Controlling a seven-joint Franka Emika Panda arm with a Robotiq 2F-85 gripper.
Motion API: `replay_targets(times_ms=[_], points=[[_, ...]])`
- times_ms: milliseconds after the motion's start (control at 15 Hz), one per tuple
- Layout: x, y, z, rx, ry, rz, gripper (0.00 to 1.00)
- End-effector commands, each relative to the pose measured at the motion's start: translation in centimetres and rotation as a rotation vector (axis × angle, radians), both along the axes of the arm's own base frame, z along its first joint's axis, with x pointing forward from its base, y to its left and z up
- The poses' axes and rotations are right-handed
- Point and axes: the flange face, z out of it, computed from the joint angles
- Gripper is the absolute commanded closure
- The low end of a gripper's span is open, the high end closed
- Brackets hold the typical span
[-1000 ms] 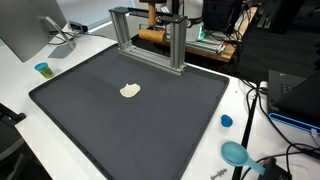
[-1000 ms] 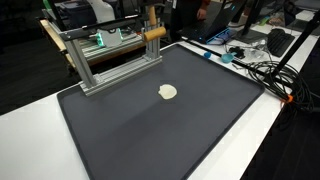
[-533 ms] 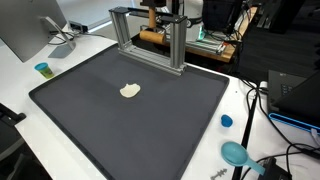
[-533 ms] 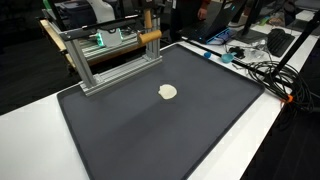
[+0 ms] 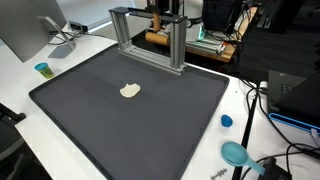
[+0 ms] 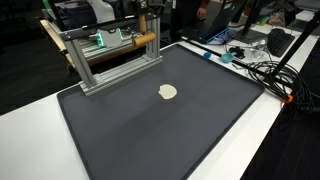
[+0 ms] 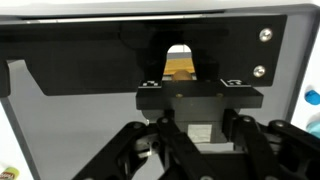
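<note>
The tool (image 6: 145,20) is hanging right by the top bar of the metal frame (image 6: 115,62). As far as I can tell it's clamped on the black block atop the wooden rod (image 6: 148,38), gripping it crosswise so it stays level and clear of the frame's posts. The wrist view shows the black block between the fingers, with a tan sliver beyond it. Out in front of the frame, well apart from it, a little cream blob (image 5: 129,91) sits alone on the dark mat (image 5: 110,130) covering the table (image 5: 15,82).
</note>
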Motion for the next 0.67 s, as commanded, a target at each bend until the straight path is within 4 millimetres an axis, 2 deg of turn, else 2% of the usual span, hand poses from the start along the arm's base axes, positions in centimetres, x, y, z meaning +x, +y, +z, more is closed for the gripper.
replay_targets(times_ms=[0, 267, 333, 400, 600], points=[[-2.31, 0.08, 0.19, -0.012, 0.033, 0.020, 0.79], [-3.05, -0.07, -0.44, -0.025, 0.079, 0.050, 0.79], [-3.04, 0.00, -0.55, -0.014, 0.080, 0.064, 0.29], [-2.95, -0.02, -0.54, -0.009, 0.069, 0.075, 0.28], [-3.02, 0.12, -0.25, 0.002, 0.052, 0.101, 0.08]])
